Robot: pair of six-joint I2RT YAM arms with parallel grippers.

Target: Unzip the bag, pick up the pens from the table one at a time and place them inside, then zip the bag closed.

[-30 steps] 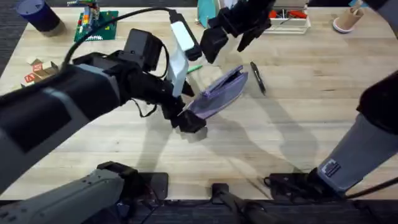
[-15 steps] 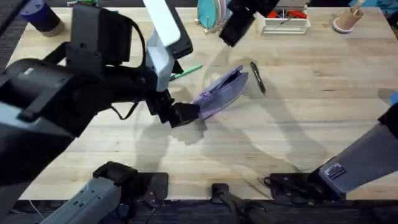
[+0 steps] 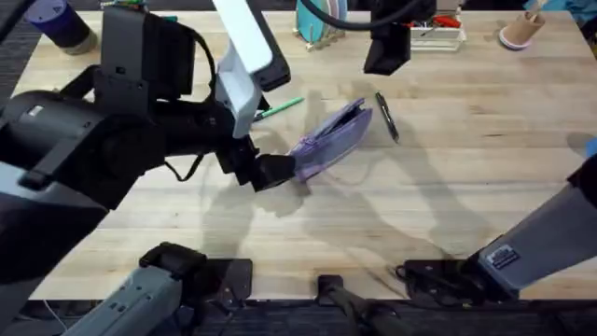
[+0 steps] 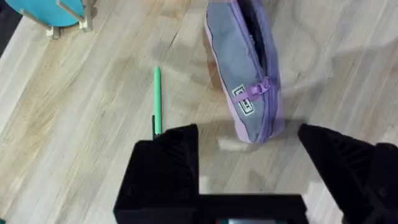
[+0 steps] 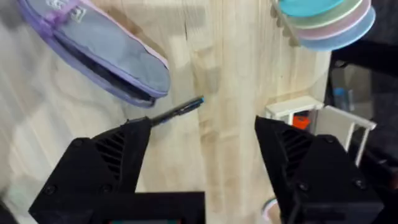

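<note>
The left arm, big and dark, crosses the near-left part of the pale plank wooden table (image 3: pixel 448 177); its left gripper (image 4: pixel 249 140) stands wide apart just short of the near end of the soft lavender fabric pencil pouch (image 3: pixel 331 140). The pouch lies slantwise near the table's middle, zipper slit showing dark along its top; whether anything lies inside cannot be told. The slim light green pen (image 3: pixel 278 107) rests just beyond the arm. The black clip pen (image 3: pixel 386 116) lies beside the pouch's far end. Above it hangs the right gripper (image 5: pixel 202 134), fingers spread wide, empty.
</note>
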